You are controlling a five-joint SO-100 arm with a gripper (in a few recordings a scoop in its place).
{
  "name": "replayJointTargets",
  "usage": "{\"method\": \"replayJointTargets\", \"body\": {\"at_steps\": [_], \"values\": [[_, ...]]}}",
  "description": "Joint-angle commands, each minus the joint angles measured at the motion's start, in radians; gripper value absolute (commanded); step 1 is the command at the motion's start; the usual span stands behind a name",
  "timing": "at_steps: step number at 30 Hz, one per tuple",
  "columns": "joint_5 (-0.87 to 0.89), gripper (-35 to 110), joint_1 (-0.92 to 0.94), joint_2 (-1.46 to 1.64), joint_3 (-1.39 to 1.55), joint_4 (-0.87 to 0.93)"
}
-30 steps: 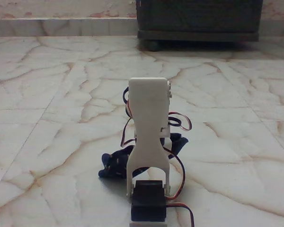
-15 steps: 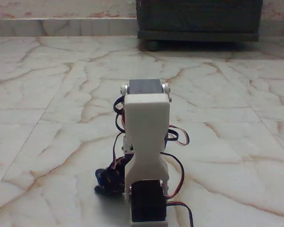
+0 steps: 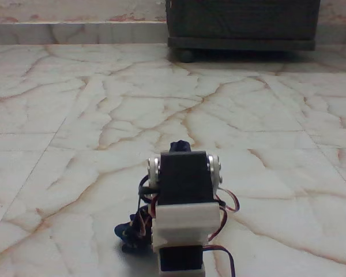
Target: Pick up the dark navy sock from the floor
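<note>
Sock (image 3: 128, 233) pokes out low in the fixed view, at about 7 o'clock from the middle of the picture. It is a small dark navy lump near the floor (image 3: 63, 150), touching the left side of the arm (image 3: 183, 216). Most of it is hidden behind the arm. A small dark bit (image 3: 179, 145) also peeks over the top of the arm at 12 o'clock from the motor; it is too blurry to tell if it is sock or part of the robot.

The arm is folded down low and seen from behind. A black motor block (image 3: 184, 178) sits on top, with a white piece (image 3: 186, 224) under it and a second dark block at the very bottom. Thin red and black wires (image 3: 228, 203) loop out on both sides. The bottom of the arm is cut off by the picture's lower edge. The gripper is somewhere behind the arm, so I cannot tell if its fingers are spread, pressed together or pinching the sock.

The floor is shiny cream marble with brown veins. It lies wide and bare toward 9 o'clock, 3 o'clock and 12 o'clock from the arm. Far off at 1 o'clock stands a dark wooden cabinet (image 3: 242, 23) on a round foot (image 3: 187, 56), well apart from the arm.
</note>
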Motion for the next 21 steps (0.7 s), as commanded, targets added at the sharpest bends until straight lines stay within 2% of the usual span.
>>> {"method": "replayJointTargets", "body": {"at_steps": [1, 4, 10, 12, 15, 21], "values": [[-0.098, 0, -0.005, 0.046, 0.003, -0.032], [-0.282, 0, 0.011, 0.058, 0.003, -0.109], [-0.380, 0, 0.069, 0.061, 0.003, -0.448], [-0.428, 0, 0.081, 0.063, 0.003, -0.509], [-0.508, 0, 0.106, 0.063, 0.003, -0.515], [-0.505, 0, 0.130, 0.061, 0.003, -0.491]]}}
